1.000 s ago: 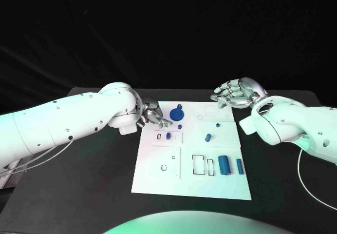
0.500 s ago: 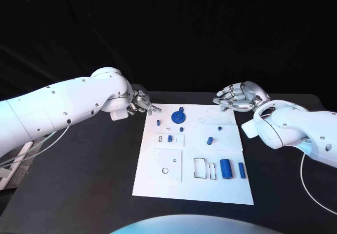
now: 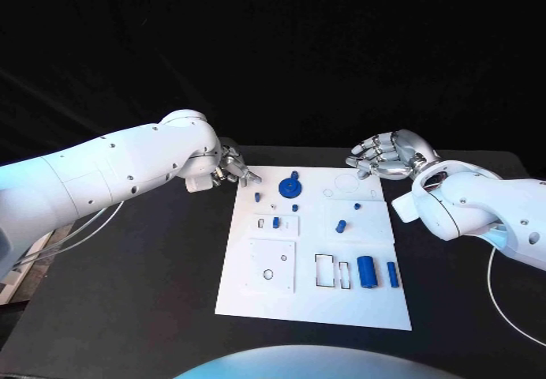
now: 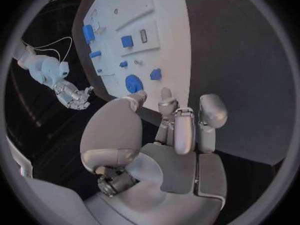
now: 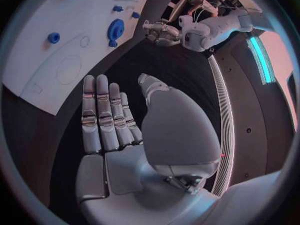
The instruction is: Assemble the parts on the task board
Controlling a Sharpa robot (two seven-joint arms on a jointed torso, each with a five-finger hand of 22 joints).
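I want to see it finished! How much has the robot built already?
Hardly anything looks done yet. On the task board, the blue gear-shaped disc, the big cylinder and the thin pin lie loose, and the outlined slots stay empty. Nothing is in hand: the left hand and right hand hover near the board's far corners, holding no part. Nearly all the fitting is left.

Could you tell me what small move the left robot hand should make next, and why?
Probably lower the left robot hand toward the small blue peg near the board's far edge. The hand holds nothing, hovers at the board's far left corner, and that peg lies loose closest to its fingers.
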